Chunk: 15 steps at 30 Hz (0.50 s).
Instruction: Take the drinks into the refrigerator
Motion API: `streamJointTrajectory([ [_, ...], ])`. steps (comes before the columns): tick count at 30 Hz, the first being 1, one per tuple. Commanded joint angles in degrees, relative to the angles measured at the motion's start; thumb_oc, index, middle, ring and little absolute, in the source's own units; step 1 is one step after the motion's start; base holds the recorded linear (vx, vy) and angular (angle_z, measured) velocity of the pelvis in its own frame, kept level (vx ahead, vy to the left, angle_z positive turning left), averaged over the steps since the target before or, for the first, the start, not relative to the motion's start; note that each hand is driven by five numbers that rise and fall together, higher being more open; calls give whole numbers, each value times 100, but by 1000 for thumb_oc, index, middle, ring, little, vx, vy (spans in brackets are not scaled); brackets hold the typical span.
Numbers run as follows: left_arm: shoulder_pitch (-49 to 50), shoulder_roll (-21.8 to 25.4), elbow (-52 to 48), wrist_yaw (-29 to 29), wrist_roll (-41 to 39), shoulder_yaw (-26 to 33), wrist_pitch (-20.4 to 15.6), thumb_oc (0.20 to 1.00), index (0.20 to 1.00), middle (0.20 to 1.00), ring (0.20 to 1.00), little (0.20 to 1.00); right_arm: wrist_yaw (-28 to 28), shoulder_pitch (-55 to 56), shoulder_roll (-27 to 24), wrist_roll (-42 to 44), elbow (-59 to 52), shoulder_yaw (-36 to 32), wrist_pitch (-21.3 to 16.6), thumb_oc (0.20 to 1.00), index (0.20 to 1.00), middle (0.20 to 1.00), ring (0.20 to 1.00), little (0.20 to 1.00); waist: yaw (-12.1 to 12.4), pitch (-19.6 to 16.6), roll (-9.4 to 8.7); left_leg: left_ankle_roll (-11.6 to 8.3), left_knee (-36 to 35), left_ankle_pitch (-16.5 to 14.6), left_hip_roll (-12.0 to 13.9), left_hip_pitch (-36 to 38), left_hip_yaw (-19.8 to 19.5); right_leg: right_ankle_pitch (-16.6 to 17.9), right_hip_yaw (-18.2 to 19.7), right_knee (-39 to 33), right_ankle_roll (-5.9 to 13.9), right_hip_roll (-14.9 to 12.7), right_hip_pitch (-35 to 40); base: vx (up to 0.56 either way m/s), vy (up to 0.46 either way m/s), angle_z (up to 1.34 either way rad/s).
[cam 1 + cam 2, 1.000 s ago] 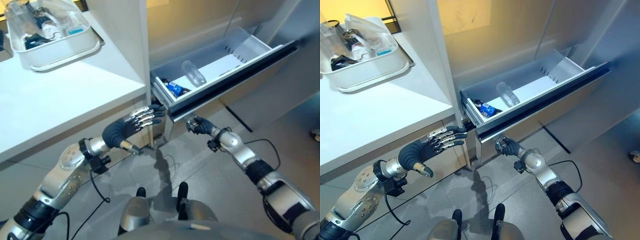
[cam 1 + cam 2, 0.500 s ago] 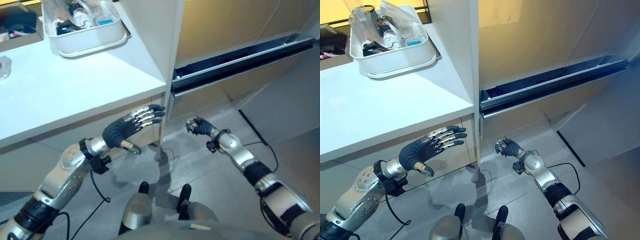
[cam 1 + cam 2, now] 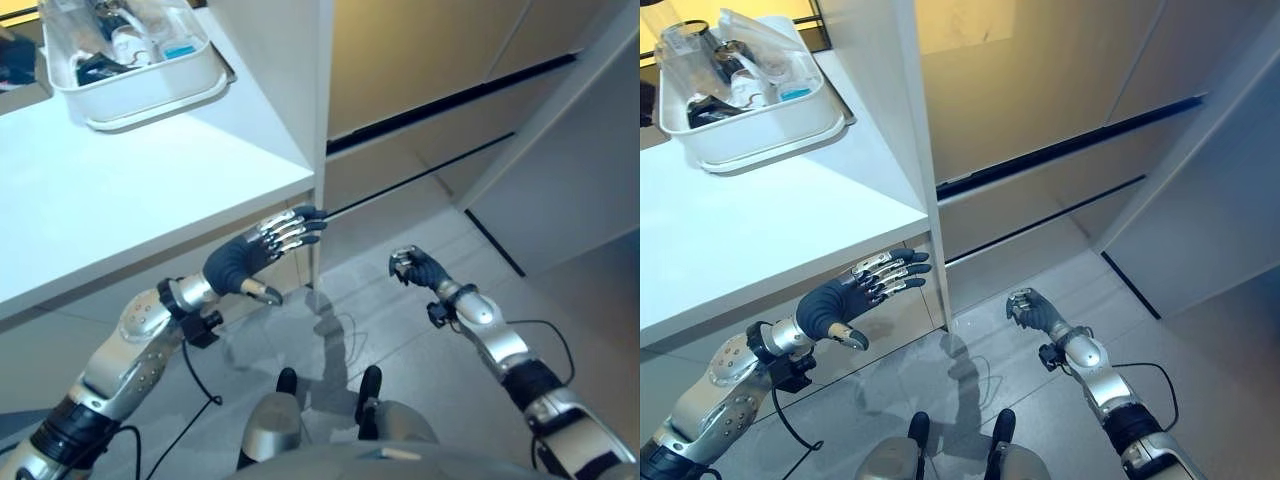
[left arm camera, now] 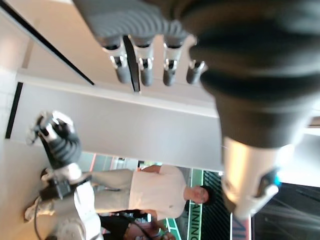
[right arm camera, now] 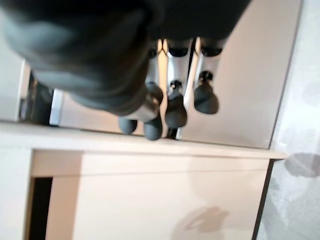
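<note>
- Grey floor tiles (image 3: 400,330) spread below me, and the refrigerator (image 3: 1040,130) stands ahead with its beige fronts flush, so the drawer front (image 3: 1060,185) reads as shut.
- White desk (image 3: 120,190) runs along my left side, and on its far part sits a white tub (image 3: 140,85) of clutter: clear containers and small packets, none of which I can name for sure.
- My left hand (image 3: 250,255) hangs just in front of the desk's edge, a little above the desk top's height, near the white upright panel (image 3: 300,100); its fingers (image 3: 290,232) are stretched straight and a little fanned, holding nothing. I judge it is simply parked there, clear of the drawer's path.
- My right hand (image 3: 415,268) hovers high over the floor, apart from the refrigerator. Its fingers (image 5: 172,107) are curled in toward the palm around nothing, a loose fist that suits hooking a drawer edge.
- Drinks: neither hand carries one. With the fronts closed I cannot see the bottle that lay in the open drawer earlier, and I cannot pick one out in the tub either.
- In my left wrist view a person (image 4: 150,192) in a light shirt stands beyond the panel, well away from my arms.
</note>
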Motion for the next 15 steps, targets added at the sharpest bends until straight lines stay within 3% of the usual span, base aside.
streamJointTrajectory([
  [1, 140, -189, -367, 11, 170, 248, -397, 1000, 1000, 1000, 1000, 1000, -58, -214, -299, 245, -417, -165, -384, 200, 200, 200, 200, 200, -75, -101, -21, 288, 32, -337, -151, 30, -92, -406, 133, 805, 437, -201, -162, 0, 0, 0],
  [7, 209, -238, -352, -31, 148, 330, -405, 1000, 1000, 1000, 1000, 1000, -68, -40, -344, 301, -547, -382, -435, 200, 200, 200, 200, 200, -135, -130, -20, 289, 27, -364, -134, 58, 7, -386, 243, 758, 439, -153, -165, 1, 2, -12],
  [8, 224, -244, -344, -43, 152, 340, -410, 1000, 1000, 1000, 1000, 1000, -46, 4, -356, 316, -598, -404, -442, 523, 523, 523, 523, 523, -148, -135, -17, 286, 23, -363, -131, 59, 17, -380, 259, 744, 439, -141, -162, 4, -1, -6],
  [9, 245, -255, -323, -46, 163, 354, -410, 1000, 1000, 1000, 1000, 1000, -31, 74, -368, 315, -663, -439, -451, 909, 909, 909, 909, 909, -162, -142, -20, 285, 20, -363, -126, 63, 33, -377, 273, 728, 439, -127, -158, 6, 2, -11],
  [10, 259, -264, -308, -50, 170, 374, -412, 1000, 1000, 1000, 1000, 1000, -10, 128, -379, 317, -708, -452, -454, 1000, 1000, 1000, 1000, 1000, -173, -150, -21, 283, 15, -363, -118, 68, 46, -373, 290, 714, 441, -118, -156, 2, -5, -13],
  [15, 339, -418, -152, -68, 173, 422, -422, 1000, 1000, 1000, 1000, 1000, 101, 459, -379, 308, -880, -515, -496, 1000, 1000, 1000, 1000, 1000, -250, -167, -23, 272, 5, -366, -88, 92, 107, -353, 351, 670, 451, -81, -154, -1, 1, -8],
])
